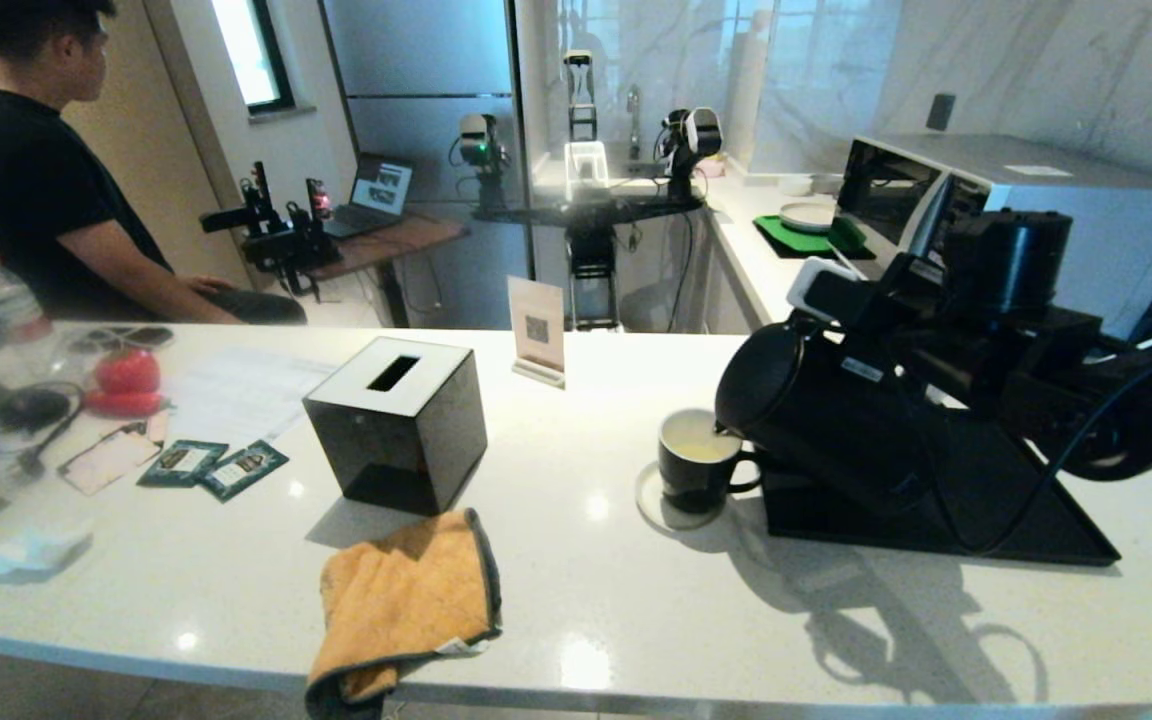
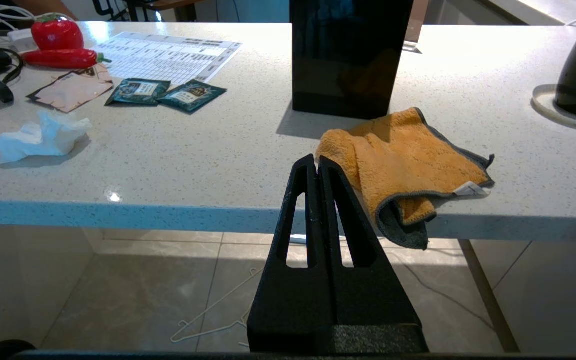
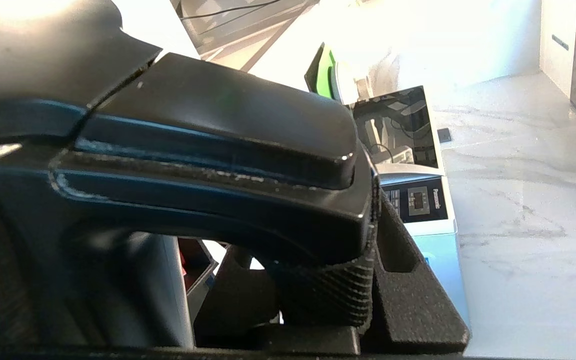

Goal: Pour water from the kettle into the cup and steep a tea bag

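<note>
Black right gripper (image 3: 318,295): clamped on the kettle's handle, ribbed finger pads pressed against it in the right wrist view; arm comes in from 3 o'clock in the head view.
Kettle (image 1: 826,410): matte black, tipped hard over toward 9 o'clock, spout right at the rim of the cup, body hanging above the dark tray.
Cup (image 1: 698,462): small black mug, white inside, handle pointing to 3 o'clock, sitting on a pale round coaster (image 1: 658,508); pale liquid shows inside. Just at 9 o'clock of the kettle's spout.
Tray (image 1: 996,520): flat black slab on the counter, under the kettle and arm, touching nothing of the cup as far as I can see.
Left gripper (image 2: 317,167): fingers pressed together, holding nothing, hovering just off the counter's near edge, higher than the cloth; out of the head view.
Cloth (image 1: 406,600): orange with grey trim, crumpled, drooping over the front edge of the counter (image 1: 586,600), at 6 o'clock of the box.
Box (image 1: 398,420): glossy black cube with a slot on top, well apart from the cup at its 9 o'clock.
Green packets (image 1: 214,466): two flat dark ones, further out at 9 o'clock of the box, beside a tan sachet (image 2: 73,90).
Tea bag: honestly can't spot it anywhere.
</note>
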